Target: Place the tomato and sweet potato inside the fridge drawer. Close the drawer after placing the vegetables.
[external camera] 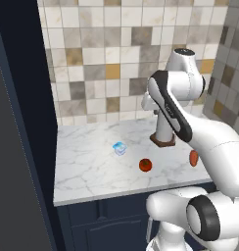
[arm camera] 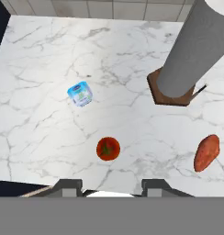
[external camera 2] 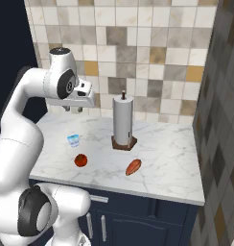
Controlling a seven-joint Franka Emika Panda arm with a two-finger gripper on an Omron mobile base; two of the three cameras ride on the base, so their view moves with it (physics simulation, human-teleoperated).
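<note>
below, on veined white marble counter point(arm camera: 40, 137) — glossy round tomato point(arm camera: 108, 148), tapered orange sweet potato point(arm camera: 206, 153); gripper point(arm camera: 111, 187) spread wide, holding nothing.

On the counter point(external camera 2: 167, 158), I see the tomato point(external camera 2: 80, 160) near the front edge, the sweet potato point(external camera 2: 133, 167) to its right, the paper towel holder point(external camera 2: 123, 122) behind them, and a small cup point(external camera 2: 74, 140) behind the tomato toward the left edge.

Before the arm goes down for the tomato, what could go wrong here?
The tomato is round and may roll on the marble counter if the jaws push it. It lies near the front edge, so it could fall off. The small blue-capped container stands close by; a wide approach might knock it.
</note>
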